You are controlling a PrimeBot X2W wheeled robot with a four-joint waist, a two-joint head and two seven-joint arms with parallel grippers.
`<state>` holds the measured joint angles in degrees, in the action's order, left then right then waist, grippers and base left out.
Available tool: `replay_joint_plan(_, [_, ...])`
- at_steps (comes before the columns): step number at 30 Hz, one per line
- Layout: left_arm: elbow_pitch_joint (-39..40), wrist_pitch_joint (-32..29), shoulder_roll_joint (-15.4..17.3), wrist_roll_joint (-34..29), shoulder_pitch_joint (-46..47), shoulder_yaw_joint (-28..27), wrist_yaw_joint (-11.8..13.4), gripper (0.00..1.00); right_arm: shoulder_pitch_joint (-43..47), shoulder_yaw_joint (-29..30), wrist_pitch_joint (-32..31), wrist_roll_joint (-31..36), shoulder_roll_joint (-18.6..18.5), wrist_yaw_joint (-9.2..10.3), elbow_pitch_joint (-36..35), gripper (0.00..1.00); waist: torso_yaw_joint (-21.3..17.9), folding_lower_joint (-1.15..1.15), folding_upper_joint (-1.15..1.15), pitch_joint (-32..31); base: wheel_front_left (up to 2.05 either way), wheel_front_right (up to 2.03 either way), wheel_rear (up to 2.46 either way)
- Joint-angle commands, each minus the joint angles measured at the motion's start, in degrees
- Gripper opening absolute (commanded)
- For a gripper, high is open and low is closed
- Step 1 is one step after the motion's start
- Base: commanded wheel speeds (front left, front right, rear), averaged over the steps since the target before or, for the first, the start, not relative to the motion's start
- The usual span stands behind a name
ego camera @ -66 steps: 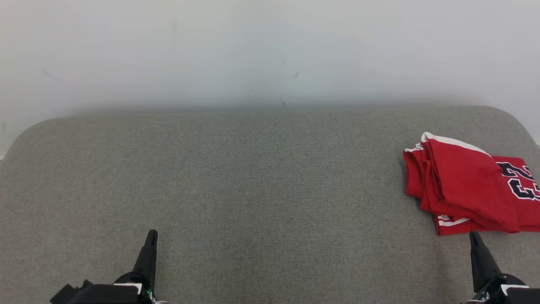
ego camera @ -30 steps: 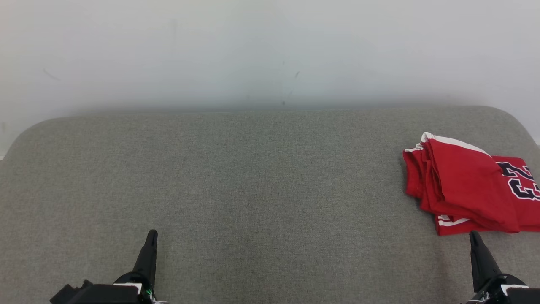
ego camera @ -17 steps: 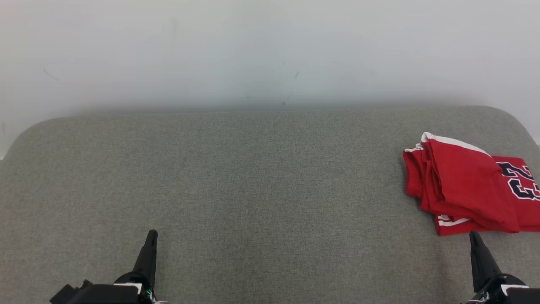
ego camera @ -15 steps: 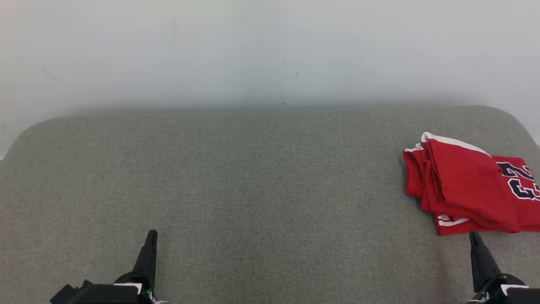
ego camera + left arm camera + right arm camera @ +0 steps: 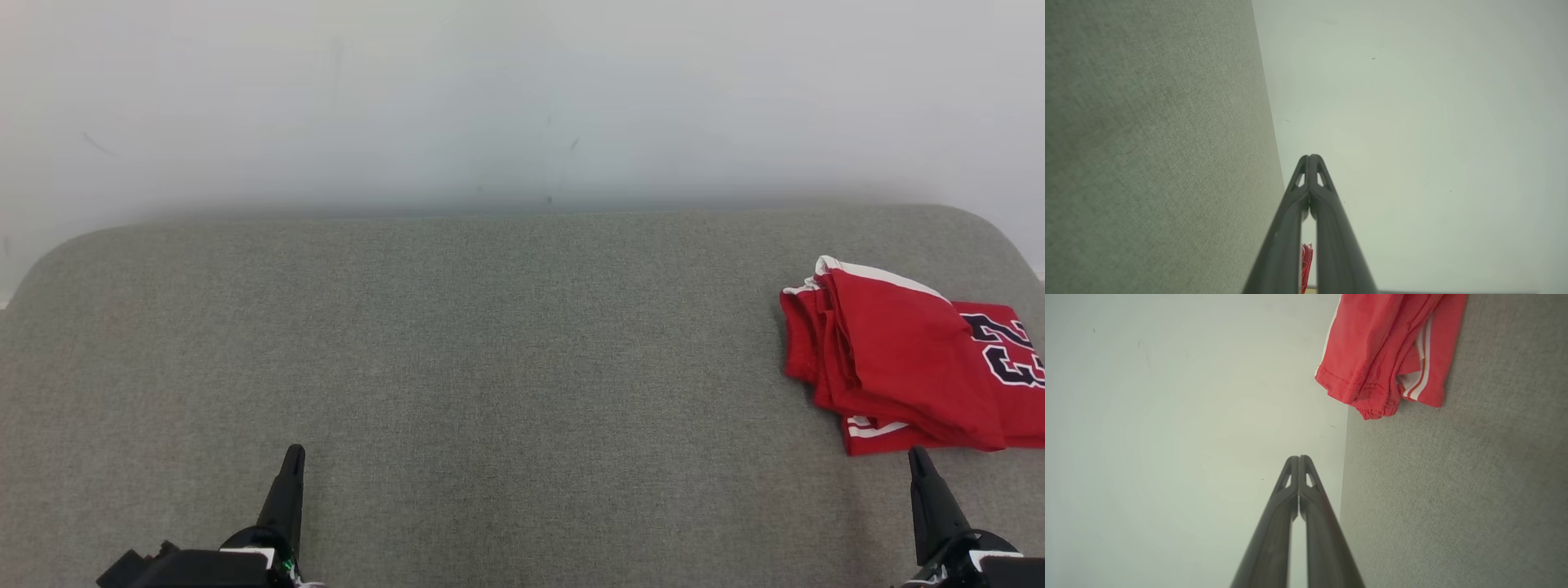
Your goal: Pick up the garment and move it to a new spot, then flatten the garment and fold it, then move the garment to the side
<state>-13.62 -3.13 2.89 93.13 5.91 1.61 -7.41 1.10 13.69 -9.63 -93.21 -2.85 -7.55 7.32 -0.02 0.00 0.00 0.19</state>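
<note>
- I am viewing a wide grey woven-fabric padded surface (image 5: 490, 343) with rounded far corners, backing onto a pale wall (image 5: 522, 98).
- The folded red jersey garment (image 5: 898, 359), with white trim and dark numerals, is lying at the surface's right side.
- The right gripper (image 5: 916, 454) is pointing forward just beside the garment's near edge, fingers pressed together, holding nothing.
- The left gripper (image 5: 292, 454) is sitting well apart from the garment, likewise closed and empty.

Dark, white-edged numerals (image 5: 1009, 353), apparently "23" but cut off by the picture's edge, are printed on the red jersey (image 5: 898, 359).
</note>
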Motion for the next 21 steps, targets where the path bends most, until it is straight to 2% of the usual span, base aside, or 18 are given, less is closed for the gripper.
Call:
replay_joint_plan(1, [0.1,-0.1,0.0,0.2,0.3,-0.1,-0.2,0.0,-0.3,0.0,-0.2,-0.2,0.0,0.12,-0.1,0.0,0.0,0.0,0.0,0.0,0.0,0.0,0.0])
replay_joint_plan(21, [0.1,0.0,0.0,0.2,0.3,0.0,-0.2,0.0,-0.3,0.0,-0.2,-0.2,0.0,0.12,-0.1,0.0,0.0,0.0,0.0,0.0,0.0,0.0,0.0])
